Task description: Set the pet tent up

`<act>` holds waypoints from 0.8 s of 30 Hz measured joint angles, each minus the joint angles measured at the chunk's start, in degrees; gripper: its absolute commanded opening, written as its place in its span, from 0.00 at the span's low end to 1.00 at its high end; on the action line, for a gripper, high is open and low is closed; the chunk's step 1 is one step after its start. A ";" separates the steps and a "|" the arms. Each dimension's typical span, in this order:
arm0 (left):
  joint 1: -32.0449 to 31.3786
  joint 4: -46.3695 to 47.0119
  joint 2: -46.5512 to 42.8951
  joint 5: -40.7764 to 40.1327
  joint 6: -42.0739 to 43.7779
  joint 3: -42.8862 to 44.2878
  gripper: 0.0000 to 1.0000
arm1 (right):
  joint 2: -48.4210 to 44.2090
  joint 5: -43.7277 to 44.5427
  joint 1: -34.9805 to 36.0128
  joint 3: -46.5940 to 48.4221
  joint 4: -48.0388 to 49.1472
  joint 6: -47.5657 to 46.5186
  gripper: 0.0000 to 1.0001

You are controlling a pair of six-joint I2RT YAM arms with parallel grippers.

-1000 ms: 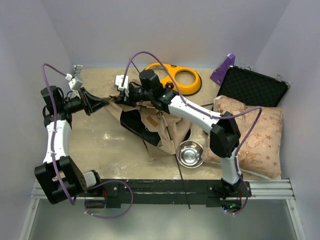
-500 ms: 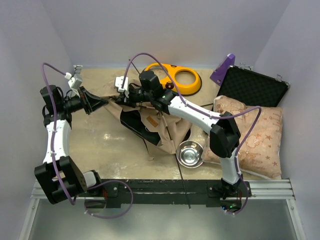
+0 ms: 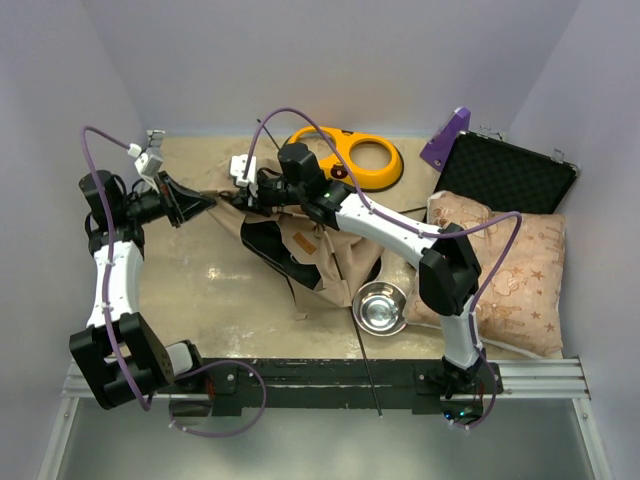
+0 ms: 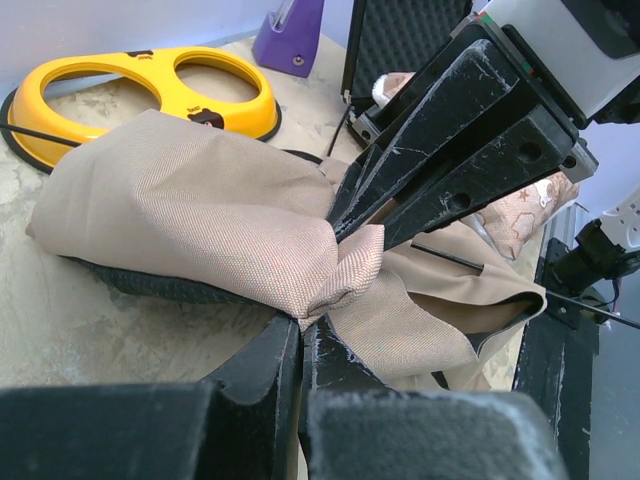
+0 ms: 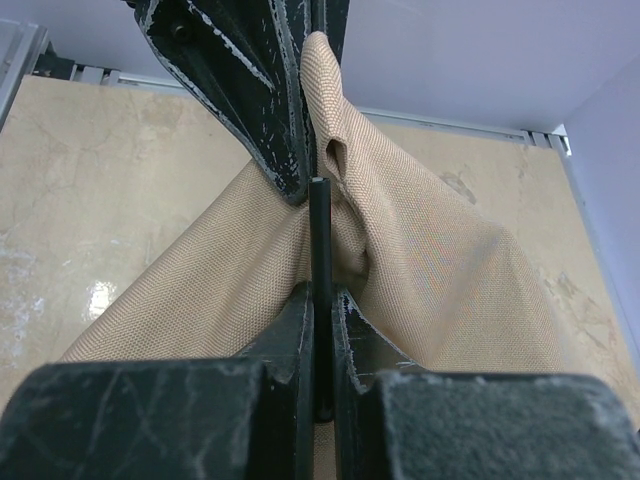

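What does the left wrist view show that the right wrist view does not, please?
Only the left wrist: the yellow feeder, purple block, black case and star cushion. Both: the metal rail along the table's edge and the pet tent fabric, pinched by the left gripper, while the right gripper holds a black pole.

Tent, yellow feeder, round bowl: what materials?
Pet tent: woven tan cloth, matte, with visible weave and soft creases. Yellow feeder: likely moulded plastic, smooth, slightly glossy. Bowl: probably steel, with mirror-like reflections.
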 measured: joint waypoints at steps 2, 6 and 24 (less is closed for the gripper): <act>0.00 -0.66 -0.15 0.04 0.50 0.00 0.00 | 0.00 -0.07 0.00 0.00 0.00 0.04 0.00; 0.00 -1.03 -0.24 0.13 0.74 0.00 0.00 | -0.11 -0.57 -0.09 -0.42 0.59 0.96 0.00; 0.00 -1.68 -0.24 0.24 1.66 0.00 0.00 | -1.11 -1.90 -1.07 -1.38 2.12 3.48 0.00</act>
